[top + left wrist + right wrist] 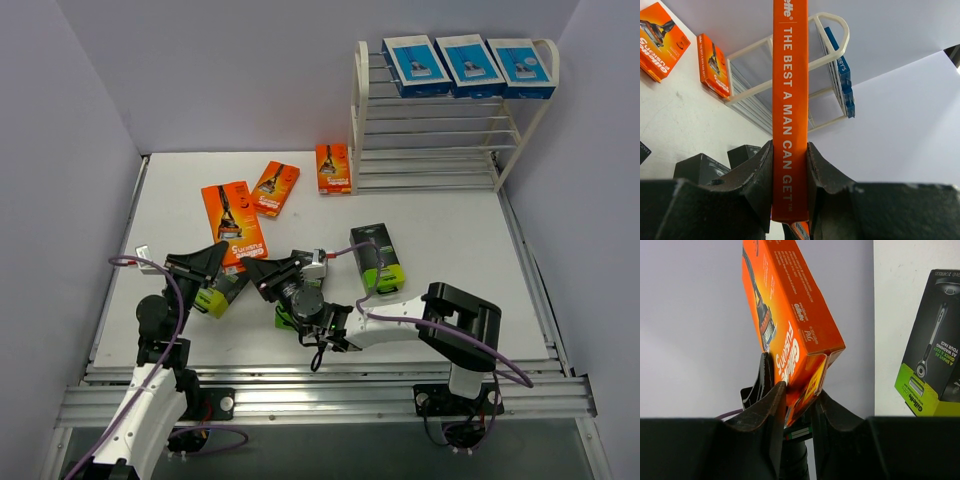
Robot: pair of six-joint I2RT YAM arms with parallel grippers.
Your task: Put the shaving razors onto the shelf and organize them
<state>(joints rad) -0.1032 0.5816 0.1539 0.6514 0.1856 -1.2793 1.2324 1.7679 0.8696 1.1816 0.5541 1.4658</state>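
An orange razor pack [232, 222] is held up above the table between both arms. My left gripper [790, 165] is shut on one narrow edge of the pack [790, 100]. My right gripper [799, 397] has both fingers against the pack's other end [790, 315], at its open flap corner. Two more orange packs [275, 187] [333, 167] lie flat near the shelf [358, 110]. Three blue-and-white packs [470, 62] stand in a row on the shelf's top tier. A black pack with a lime end [378, 258] lies right of the grippers. Two others [215, 295] [287, 318] are partly hidden under them.
The shelf's lower tiers of metal rods [430, 150] hold nothing. Grey walls close in the table on the left, back and right. An aluminium rail [320, 395] runs along the near edge by the arm bases.
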